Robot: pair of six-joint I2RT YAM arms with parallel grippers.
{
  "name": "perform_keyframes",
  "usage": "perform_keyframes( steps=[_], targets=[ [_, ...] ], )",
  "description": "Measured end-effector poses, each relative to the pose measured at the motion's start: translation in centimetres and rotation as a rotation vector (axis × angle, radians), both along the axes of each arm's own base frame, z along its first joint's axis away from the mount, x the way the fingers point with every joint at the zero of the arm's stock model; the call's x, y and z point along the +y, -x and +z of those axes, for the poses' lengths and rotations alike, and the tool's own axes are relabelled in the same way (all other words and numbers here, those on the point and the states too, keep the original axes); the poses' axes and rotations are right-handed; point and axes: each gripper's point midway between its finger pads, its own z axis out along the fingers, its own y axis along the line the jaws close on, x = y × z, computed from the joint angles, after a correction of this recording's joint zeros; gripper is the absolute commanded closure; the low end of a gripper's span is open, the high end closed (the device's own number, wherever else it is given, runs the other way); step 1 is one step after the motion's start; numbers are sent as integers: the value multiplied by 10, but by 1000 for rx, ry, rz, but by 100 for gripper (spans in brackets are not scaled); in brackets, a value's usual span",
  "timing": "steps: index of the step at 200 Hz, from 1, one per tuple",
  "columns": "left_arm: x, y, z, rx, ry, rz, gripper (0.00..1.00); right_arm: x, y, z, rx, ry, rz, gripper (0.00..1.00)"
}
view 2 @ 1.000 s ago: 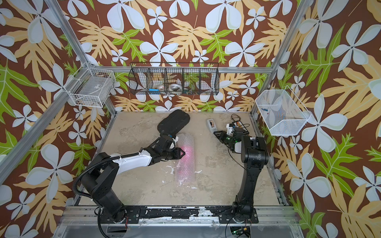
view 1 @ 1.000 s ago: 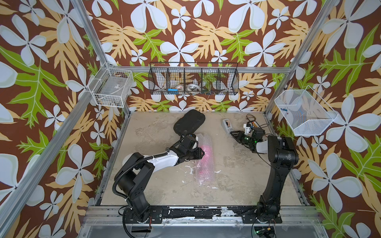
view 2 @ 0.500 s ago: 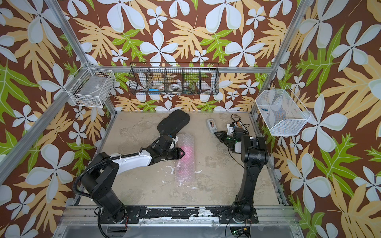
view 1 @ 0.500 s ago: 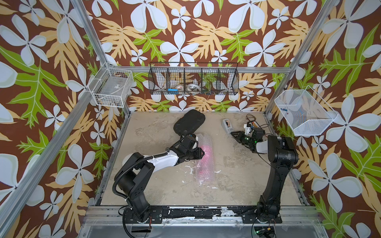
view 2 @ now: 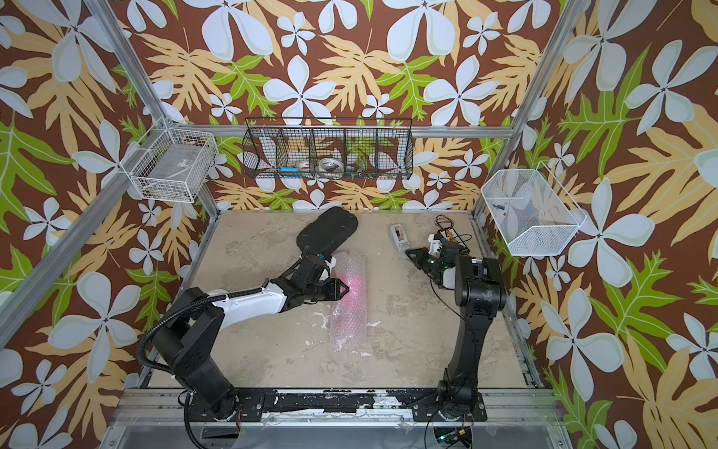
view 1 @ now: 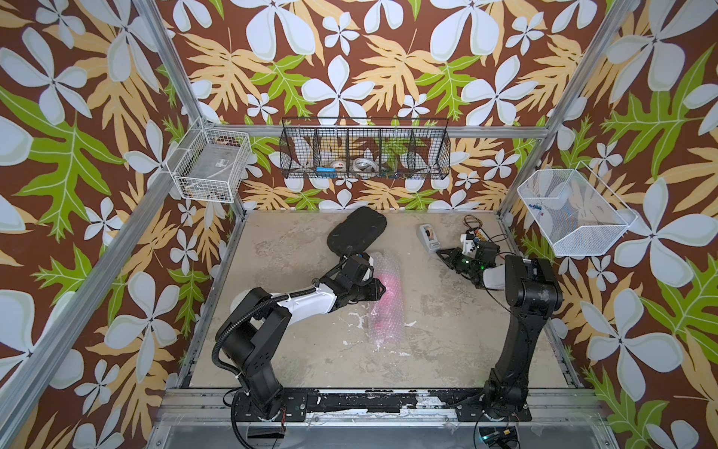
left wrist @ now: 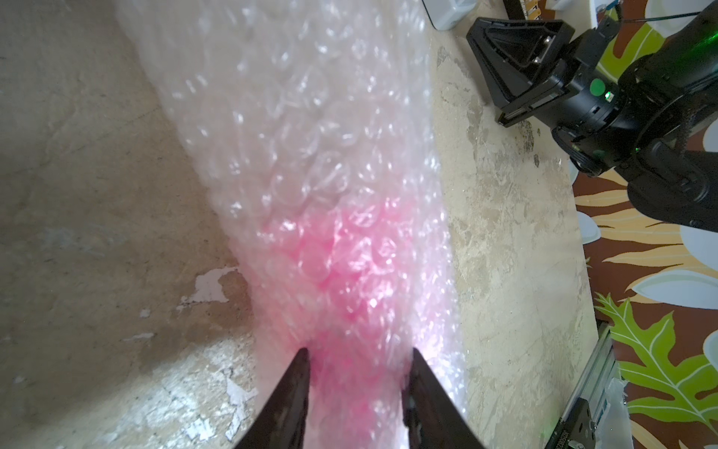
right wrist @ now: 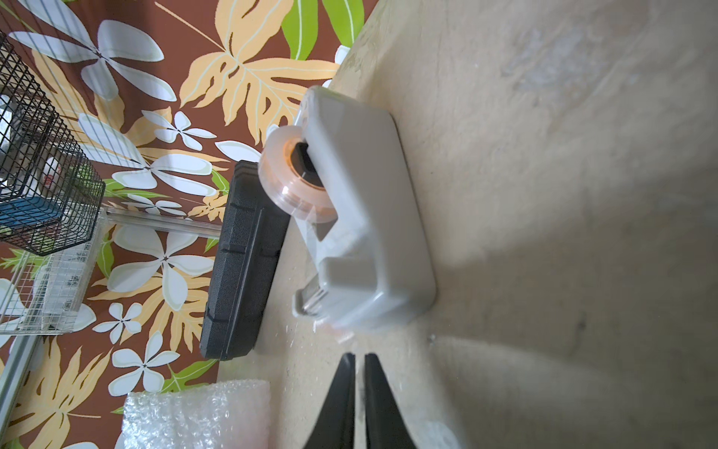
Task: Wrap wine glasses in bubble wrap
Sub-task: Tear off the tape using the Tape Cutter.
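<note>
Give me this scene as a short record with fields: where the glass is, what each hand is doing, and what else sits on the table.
wine glass: pink, inside the bubble wrap, seen only as a tint through it
bubble wrap: rolled into a tube, lying on the table
left hand: closed on the bubble wrap at the pink part
right hand: shut, tips just short of the tape dispenser; whether it holds tape cannot be told
also on table: black case, near the roll's far end

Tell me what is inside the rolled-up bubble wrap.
Through the bubble wrap a pink shape shows: the pink goblet, rolled up inside. The layers blur its stem, foot and rim, so which way it lies cannot be told.
</note>
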Motion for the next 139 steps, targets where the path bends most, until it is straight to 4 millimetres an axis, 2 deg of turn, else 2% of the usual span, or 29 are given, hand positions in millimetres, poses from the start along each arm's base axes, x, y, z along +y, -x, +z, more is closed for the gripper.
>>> perform_keyframes(
  steps=[45, 139],
  targets=[
    [0, 0, 0, 0, 0, 0, 60, -2, 0, -2, 10, 16, -7, 100],
    [0, 0, 0, 0, 0, 0, 60, -3, -7, -7, 37, 101, -12, 100]
  ],
)
